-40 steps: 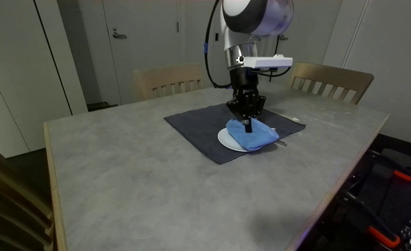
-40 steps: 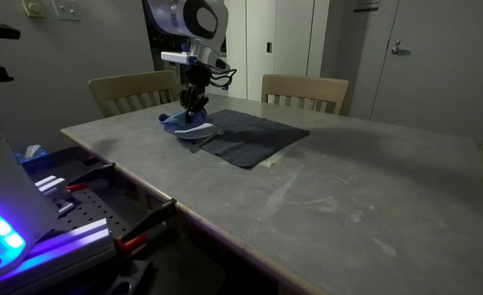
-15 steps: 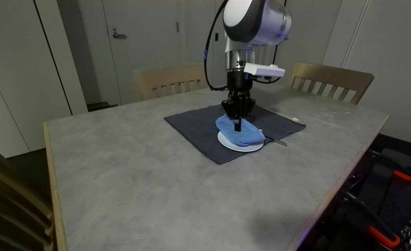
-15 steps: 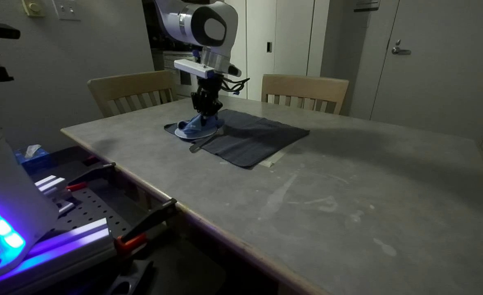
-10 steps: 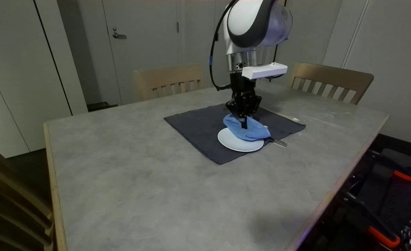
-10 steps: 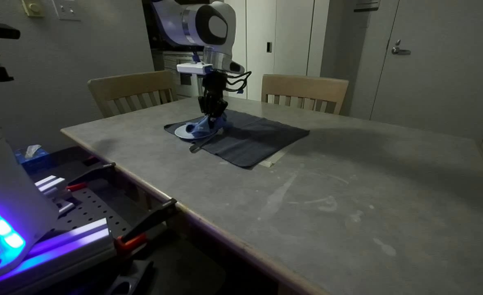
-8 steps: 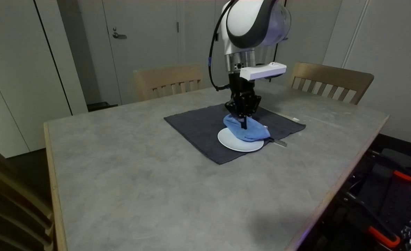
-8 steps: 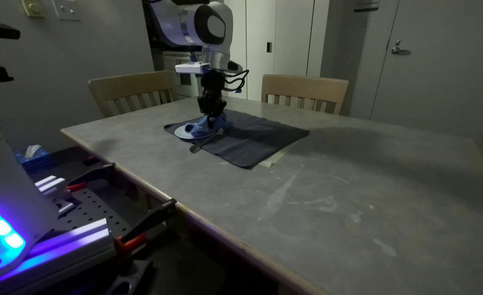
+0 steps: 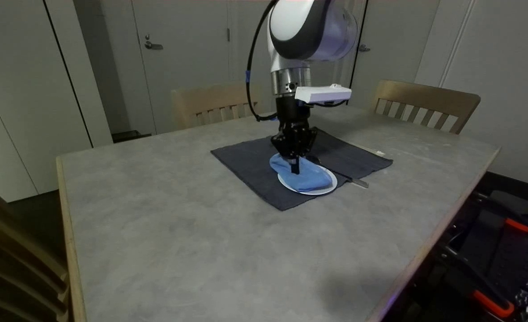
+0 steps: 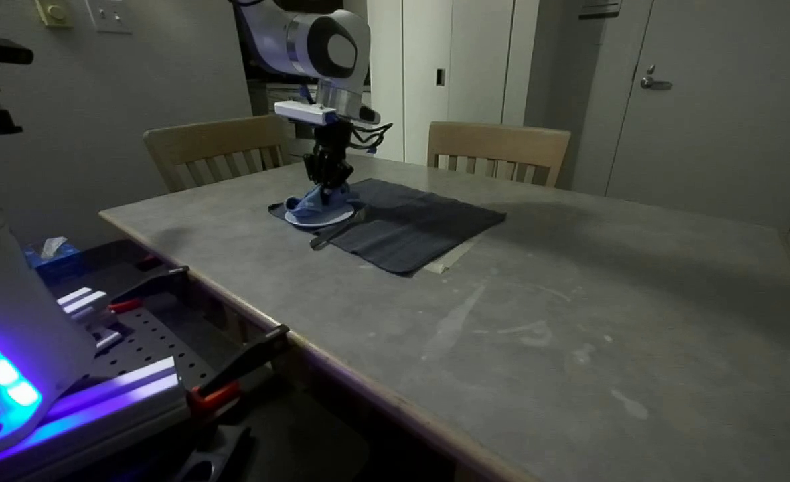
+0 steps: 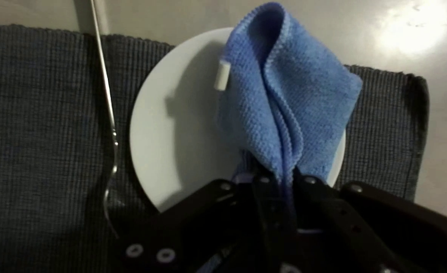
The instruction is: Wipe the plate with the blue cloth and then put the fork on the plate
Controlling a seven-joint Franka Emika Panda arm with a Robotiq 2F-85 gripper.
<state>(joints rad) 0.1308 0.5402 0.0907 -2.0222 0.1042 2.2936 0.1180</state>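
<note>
Placemat [image 9: 250, 156]: one, on a single tabletop [image 9: 179, 250]. Plate [image 11: 151, 125]: one, lying over a placemat edge. Cloth [image 11: 318, 102]: one, over the plate. Fork [image 11: 115, 144]: one, across that same placemat edge. Arm [image 9: 311, 31]: one. Base [image 10: 23, 281]: one. Gripper [image 11: 287, 181]: one. Chairs [image 9: 429, 96]: three in an exterior view, each at a different tabletop edge. Clamps [image 10: 244, 358]: two, in both exterior views, at the tabletop edge by the base. Lit lights [image 10: 1, 371] on base: three. Tissue box [image 10: 60, 261]: one, beyond that clamped edge.
</note>
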